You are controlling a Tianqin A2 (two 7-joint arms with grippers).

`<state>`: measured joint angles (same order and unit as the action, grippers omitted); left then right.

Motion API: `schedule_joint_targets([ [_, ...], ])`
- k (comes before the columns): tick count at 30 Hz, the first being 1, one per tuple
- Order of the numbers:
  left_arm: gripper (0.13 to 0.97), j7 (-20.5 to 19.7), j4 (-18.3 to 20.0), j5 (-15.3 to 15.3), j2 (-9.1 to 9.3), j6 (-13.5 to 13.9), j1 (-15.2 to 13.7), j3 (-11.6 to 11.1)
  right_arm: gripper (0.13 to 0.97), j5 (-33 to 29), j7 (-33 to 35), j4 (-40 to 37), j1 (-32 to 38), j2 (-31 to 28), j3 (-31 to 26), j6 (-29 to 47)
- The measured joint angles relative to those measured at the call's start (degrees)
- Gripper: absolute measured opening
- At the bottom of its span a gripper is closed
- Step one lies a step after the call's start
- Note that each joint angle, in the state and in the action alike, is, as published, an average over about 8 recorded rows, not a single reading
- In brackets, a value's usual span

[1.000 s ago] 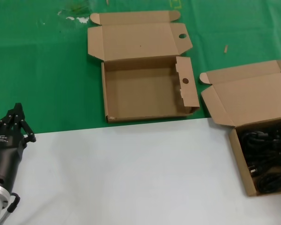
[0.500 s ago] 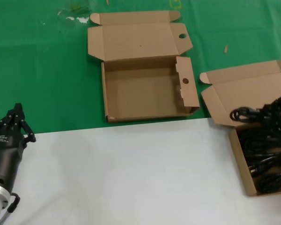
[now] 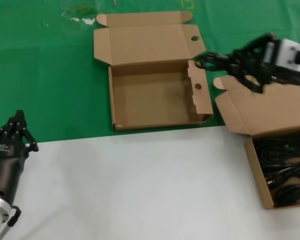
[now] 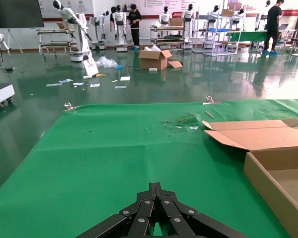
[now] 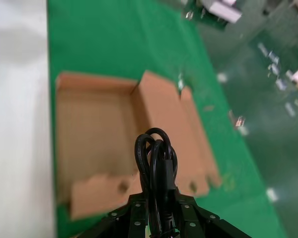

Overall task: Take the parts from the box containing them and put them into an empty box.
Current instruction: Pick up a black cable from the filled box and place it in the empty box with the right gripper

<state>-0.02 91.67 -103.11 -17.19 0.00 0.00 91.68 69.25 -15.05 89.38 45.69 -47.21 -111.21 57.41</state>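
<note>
A black cord bundle [image 3: 217, 61] hangs in the air, and my right gripper [image 3: 250, 61] is shut on it. It hovers over the open lid of the box containing the parts [image 3: 257, 172], by the right wall of the empty box [image 3: 150, 95] with round holes. More black cords [image 3: 287, 172] lie in the right box. In the right wrist view the looped cord [image 5: 156, 158] sticks out past the gripper [image 5: 158, 201], with the empty box [image 5: 89, 134] beyond it. My left gripper [image 3: 17, 126] rests shut at the near left, also shut in its own view [image 4: 156, 191].
The far half of the table is a green mat [image 3: 45, 75]; the near half is white [image 3: 140, 185]. Small scraps [image 3: 82, 20] lie at the far left of the mat. The left wrist view shows the empty box's lid [image 4: 260, 136] and wall.
My right gripper has lifted a cord bundle out of the right box and carried it up and left, toward the box with holes. The left arm has not moved.
</note>
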Motion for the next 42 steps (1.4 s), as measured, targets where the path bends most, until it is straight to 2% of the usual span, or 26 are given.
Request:
schedule_joint_targets([
  [10, 0.14, 0.0, 0.0, 0.0, 0.0, 0.0, 0.0, 0.0, 0.218, -6.86, 1.78, -8.57, 9.19, 14.45, -6.21, -2.81],
  [22, 0.14, 0.0, 0.0, 0.0, 0.0, 0.0, 0.0, 0.0, 0.218, -10.27, 9.06, -24.26, 12.16, 26.61, -11.14, -9.49],
  [33, 0.14, 0.0, 0.0, 0.0, 0.0, 0.0, 0.0, 0.0, 0.218, -9.75, 15.43, -36.07, 12.56, 32.45, -12.67, -15.06],
  [42, 0.14, 0.0, 0.0, 0.0, 0.0, 0.0, 0.0, 0.0, 0.23, -8.86, 16.38, -39.2, 11.77, 33.68, -12.05, -17.69],
])
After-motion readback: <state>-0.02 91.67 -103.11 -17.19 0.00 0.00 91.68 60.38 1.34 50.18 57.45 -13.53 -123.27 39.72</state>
